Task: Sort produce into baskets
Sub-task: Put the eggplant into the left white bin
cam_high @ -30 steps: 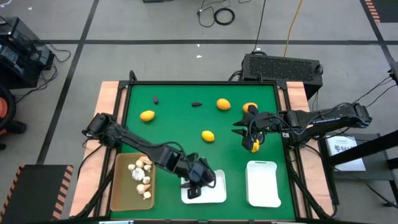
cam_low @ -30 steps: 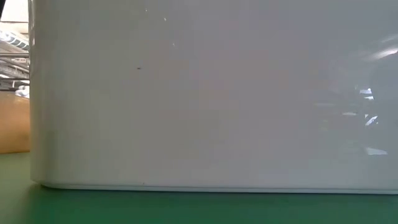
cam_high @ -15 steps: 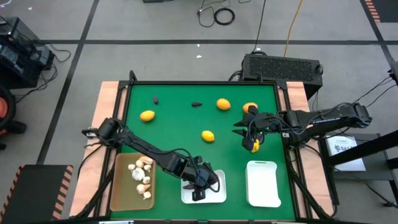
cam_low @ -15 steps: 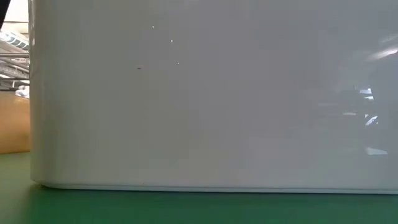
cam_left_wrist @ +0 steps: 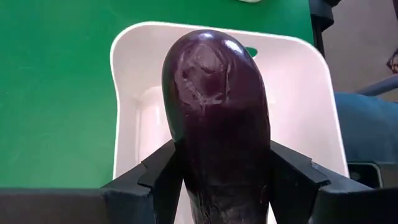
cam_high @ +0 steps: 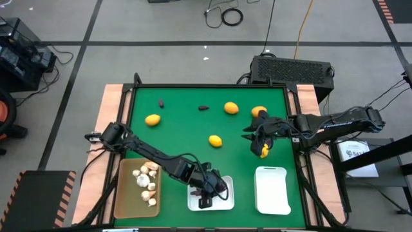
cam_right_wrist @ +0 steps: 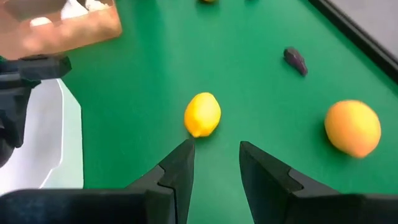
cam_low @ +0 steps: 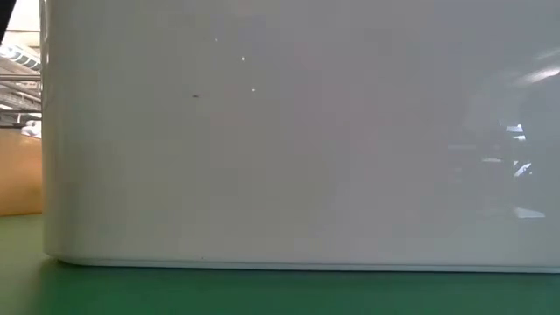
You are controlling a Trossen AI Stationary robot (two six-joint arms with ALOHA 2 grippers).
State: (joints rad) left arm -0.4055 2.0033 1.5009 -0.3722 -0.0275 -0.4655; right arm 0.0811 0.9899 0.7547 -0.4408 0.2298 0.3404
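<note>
My left gripper (cam_high: 207, 195) is shut on a dark purple eggplant-like piece (cam_left_wrist: 217, 118) over the middle white tray (cam_high: 226, 201). My right gripper (cam_right_wrist: 214, 152) is open and empty above the green mat at the right (cam_high: 248, 133). A yellow lemon (cam_right_wrist: 202, 114) lies on the mat just beyond its fingertips. Whitish bulbs (cam_high: 147, 180) lie in the tan tray (cam_high: 125, 193). The right white tray (cam_high: 272, 190) holds nothing. Oranges (cam_high: 152, 119) (cam_high: 231, 107) (cam_high: 259, 111) and two small purple pieces (cam_high: 160, 102) (cam_high: 204, 107) lie on the far half of the mat. My left gripper pinches the purple piece by its two long sides (cam_left_wrist: 180, 168) between its two fingers (cam_left_wrist: 158, 171). The fingers lie along it, slanting down from the table's far left. Its rounded end (cam_left_wrist: 208, 50) sticks out past the fingertips over the white tray's floor; whether it touches the floor I cannot tell.
In the low view a white tray wall (cam_low: 297, 131) fills nearly the whole picture, with the tan tray (cam_low: 17, 171) at its left. The lemon (cam_high: 215, 140) lies mid-mat between the two arms. A raised black rim borders the mat (cam_high: 193, 86).
My left gripper has come down a little over the middle white tray, with the purple piece still held. In the last half second it has kept nearly still.
</note>
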